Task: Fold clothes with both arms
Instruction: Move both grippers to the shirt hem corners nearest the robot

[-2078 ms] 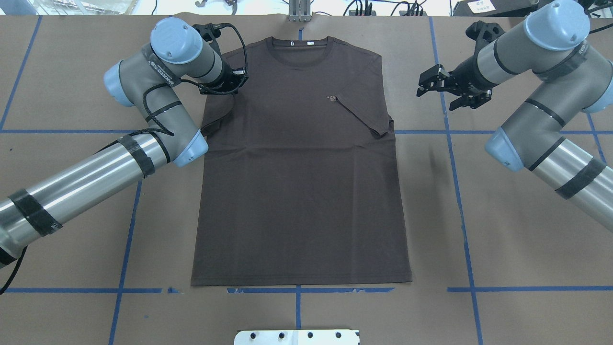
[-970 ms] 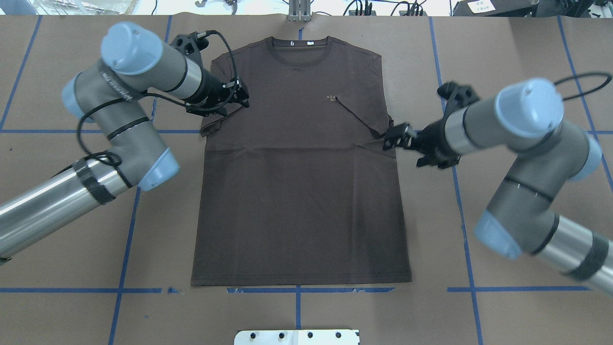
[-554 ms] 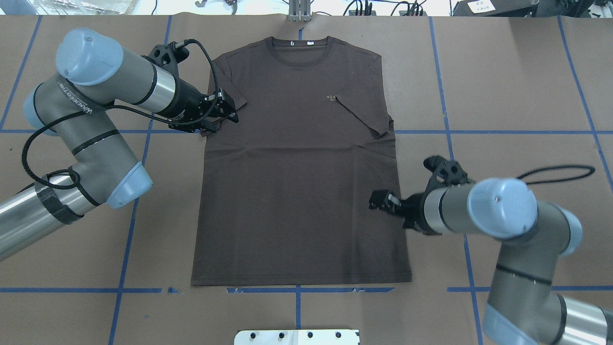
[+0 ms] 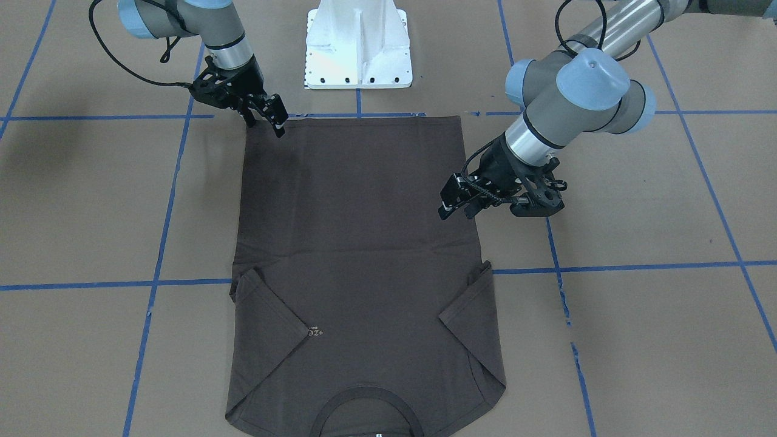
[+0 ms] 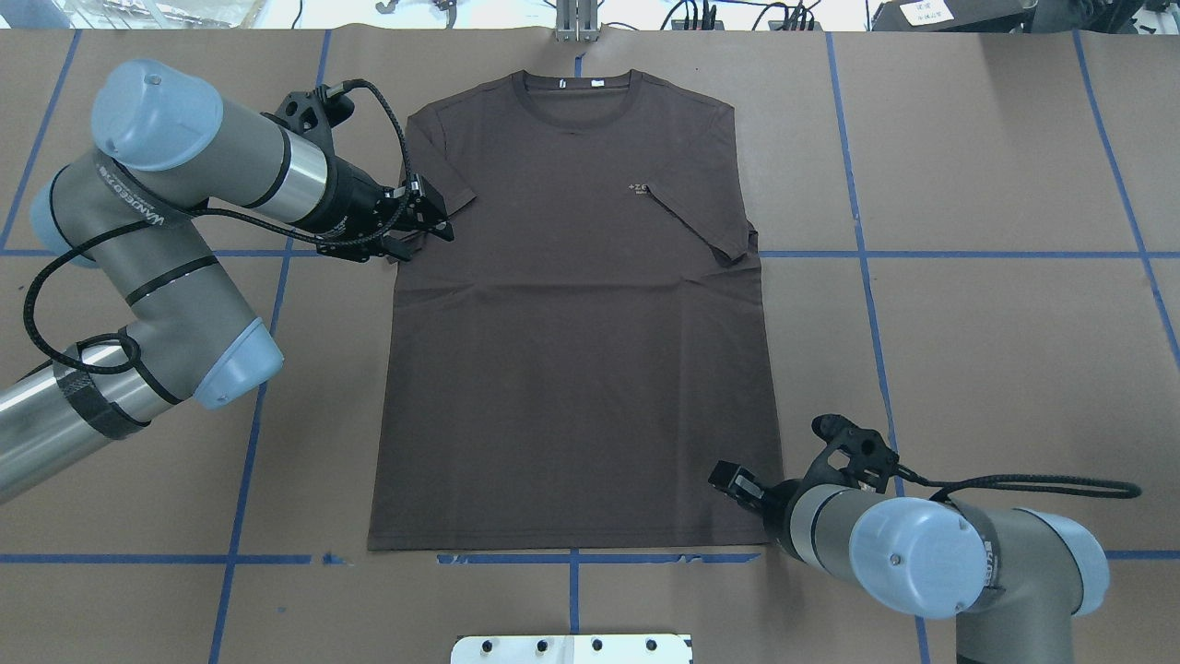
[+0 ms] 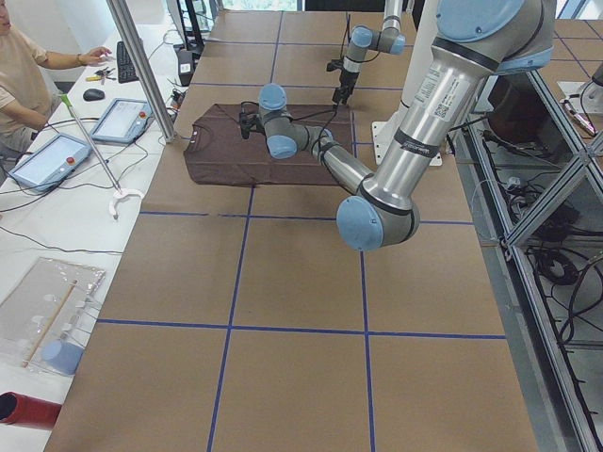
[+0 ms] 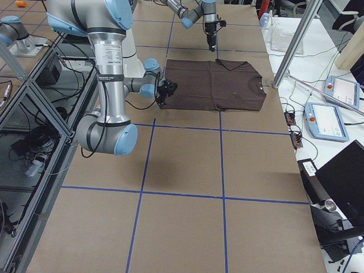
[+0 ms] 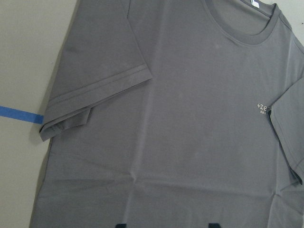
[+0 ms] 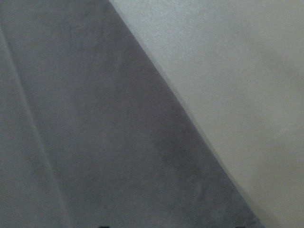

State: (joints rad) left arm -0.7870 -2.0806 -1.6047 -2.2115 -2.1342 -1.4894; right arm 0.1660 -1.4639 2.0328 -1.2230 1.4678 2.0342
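The dark brown T-shirt lies flat on the table, collar away from the robot, with both sleeves folded inward over the chest. My left gripper is open and empty, and hovers above the shirt's left edge near the folded sleeve. Its wrist view shows the sleeve and collar below. My right gripper is open and empty, low over the shirt's hem corner on the right. Its wrist view shows the shirt's edge close up and blurred.
The white pedestal base stands just behind the hem. Blue tape lines cross the brown table cover. In the left side view an operator sits at the table's far edge with tablets and a metal pole.
My right arm has swung from beside the folded right sleeve back along the shirt's edge to the hem corner. My left gripper has drawn back a little from the left sleeve. The left sleeve, held by that gripper before, now lies released and folded flat.
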